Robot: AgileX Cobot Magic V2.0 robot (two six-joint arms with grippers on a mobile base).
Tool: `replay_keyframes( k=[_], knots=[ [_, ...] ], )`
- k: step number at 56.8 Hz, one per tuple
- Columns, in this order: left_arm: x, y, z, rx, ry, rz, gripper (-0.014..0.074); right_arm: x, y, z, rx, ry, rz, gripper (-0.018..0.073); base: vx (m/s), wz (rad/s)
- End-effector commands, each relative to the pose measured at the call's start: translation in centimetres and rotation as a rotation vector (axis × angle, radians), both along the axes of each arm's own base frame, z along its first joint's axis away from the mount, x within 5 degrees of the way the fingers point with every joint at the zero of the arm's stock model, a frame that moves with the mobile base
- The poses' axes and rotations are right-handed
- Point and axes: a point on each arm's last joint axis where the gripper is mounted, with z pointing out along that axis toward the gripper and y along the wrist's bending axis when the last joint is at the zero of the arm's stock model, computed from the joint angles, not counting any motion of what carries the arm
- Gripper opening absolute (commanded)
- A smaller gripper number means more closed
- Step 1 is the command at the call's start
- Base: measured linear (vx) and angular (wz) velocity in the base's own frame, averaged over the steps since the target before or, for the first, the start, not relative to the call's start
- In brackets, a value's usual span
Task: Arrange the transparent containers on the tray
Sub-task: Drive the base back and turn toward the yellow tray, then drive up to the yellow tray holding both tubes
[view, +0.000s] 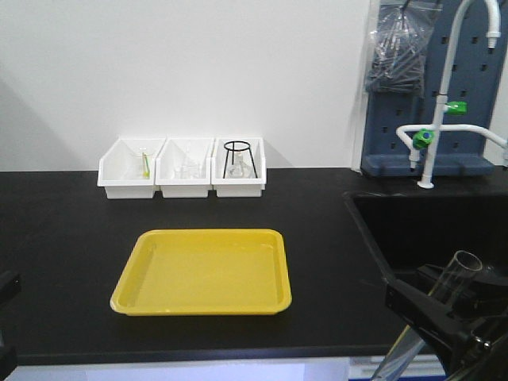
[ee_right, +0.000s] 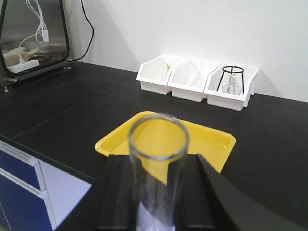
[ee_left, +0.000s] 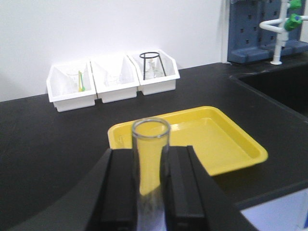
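Both arms loaded. Left end effector [ee_left: 150,161]: jaws closed onto a clear glass test tube [ee_left: 150,137], pads flat against its sides, flared mouth standing proud of the fingertips. Right end effector [ee_right: 159,168]: same condition, pinched on a second test tube [ee_right: 159,144], rim well clear of the pads. Yellow tray [view: 202,274] lies flat in the middle of the desk [view: 55,238], nothing visible in it, its long side running left to right, well in front of the three white bins [view: 182,171] by the wall. Key relation: in each wrist view the tray sits ahead, past the tube's mouth, a little to the right for the left arm and roughly centred for the right. Each tube's long axis runs across the fingers, so it stands roughly upright and is not parallel to the tray floor. In the front view the second test tube rises tilted, mouth uppermost, off the tray's near right corner and in front of the sink [view: 429,222]. Judgement: laying a tube down needs travel forward over the near rim, then the wrist pitched until the glass is level. Nearer arm: cannot rank, as the left arm barely enters the front view. Risk: round glass on a smooth floor is likely to roll on release, so set it against the rim.
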Motion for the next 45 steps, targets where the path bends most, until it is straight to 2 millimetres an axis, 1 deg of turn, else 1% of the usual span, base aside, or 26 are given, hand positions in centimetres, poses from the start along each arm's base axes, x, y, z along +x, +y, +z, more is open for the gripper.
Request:
replay_keyframes(
  k=[1,45],
  knots=[
    [-0.16,-0.29,1.85,-0.037,-0.112,-0.028,0.0062,-0.21,-0.08,1.92,0.053,-0.109,0.009,-0.0011,0.26,0.13],
    [-0.16,-0.29,1.85,-0.037,-0.112,-0.028,0.0062,-0.21,-0.08,1.92,0.053,-0.109,0.009,-0.0011,0.30,0.04]
  ],
)
